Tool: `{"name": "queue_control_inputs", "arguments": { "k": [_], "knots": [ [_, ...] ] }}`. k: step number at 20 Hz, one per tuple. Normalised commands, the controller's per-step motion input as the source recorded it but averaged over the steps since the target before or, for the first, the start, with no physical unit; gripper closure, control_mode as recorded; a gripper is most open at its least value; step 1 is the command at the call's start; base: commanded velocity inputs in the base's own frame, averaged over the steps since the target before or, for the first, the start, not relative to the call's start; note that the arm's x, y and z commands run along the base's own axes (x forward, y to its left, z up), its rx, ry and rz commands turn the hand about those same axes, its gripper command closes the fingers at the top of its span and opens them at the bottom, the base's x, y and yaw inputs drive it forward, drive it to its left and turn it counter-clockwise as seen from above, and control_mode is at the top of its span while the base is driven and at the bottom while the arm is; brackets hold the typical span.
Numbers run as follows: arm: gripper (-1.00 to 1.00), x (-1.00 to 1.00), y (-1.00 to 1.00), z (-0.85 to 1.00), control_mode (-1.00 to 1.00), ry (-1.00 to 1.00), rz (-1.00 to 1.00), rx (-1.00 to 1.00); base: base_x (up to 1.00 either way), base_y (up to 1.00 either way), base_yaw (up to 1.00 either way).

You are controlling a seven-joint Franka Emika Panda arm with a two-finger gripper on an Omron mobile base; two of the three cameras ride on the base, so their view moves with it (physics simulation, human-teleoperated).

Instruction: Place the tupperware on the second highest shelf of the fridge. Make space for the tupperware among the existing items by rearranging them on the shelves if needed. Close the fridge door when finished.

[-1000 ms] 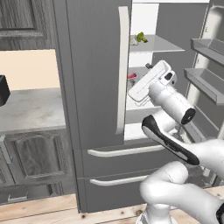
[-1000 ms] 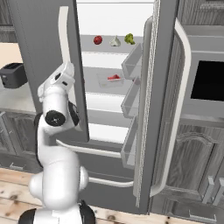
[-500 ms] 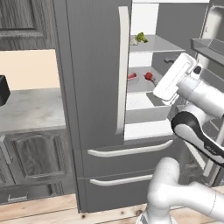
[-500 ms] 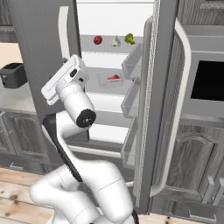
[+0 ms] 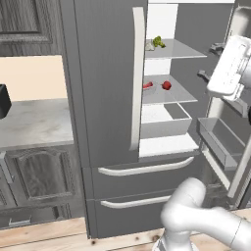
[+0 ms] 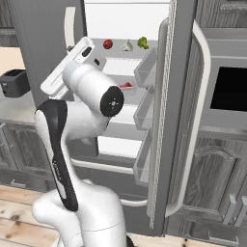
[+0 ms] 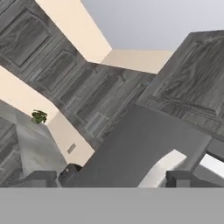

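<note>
The claw (image 7: 114,178) is spread wide and holds nothing. It is up high by the open fridge (image 5: 108,98). The tupperware (image 5: 148,86) sits on the second highest shelf (image 5: 182,96), near a round red fruit (image 5: 166,85). A green leafy vegetable (image 5: 158,41) lies on the shelf above.

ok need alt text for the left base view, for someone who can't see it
A dark grey fridge stands with its right door open, its shelves holding a green vegetable up top and red foods one shelf below. The robot's white arm rises at the right edge.
</note>
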Motion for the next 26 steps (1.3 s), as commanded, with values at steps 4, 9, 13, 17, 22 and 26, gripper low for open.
{"name": "queue_control_inputs", "arguments": {
  "k": [4, 9, 13, 17, 22, 26],
  "knots": [
    [-1.0, -0.82, -0.83, -0.38, -1.0, -0.05, 0.29, 0.0, 0.0, 0.0, 0.0],
    [-1.0, -0.97, -0.92, -0.31, -1.0, -0.08, 0.32, 0.0, 0.0, 0.0, 0.0],
    [-1.0, -1.0, -0.94, -0.34, -1.0, -0.31, 0.23, 0.0, 0.0, 0.0, 0.0],
    [-1.0, -0.97, -0.93, -0.49, -1.0, -0.38, 0.15, 0.0, 0.0, 0.0, 0.0],
    [-1.0, -0.24, -0.84, -0.68, -1.0, -0.16, 0.01, 0.0, 0.0, 0.0, 0.0],
    [-1.0, 0.0, -0.48, -0.29, -1.0, 0.01, -0.06, -0.04, 0.0, 0.0, 0.0]
  ]
}}
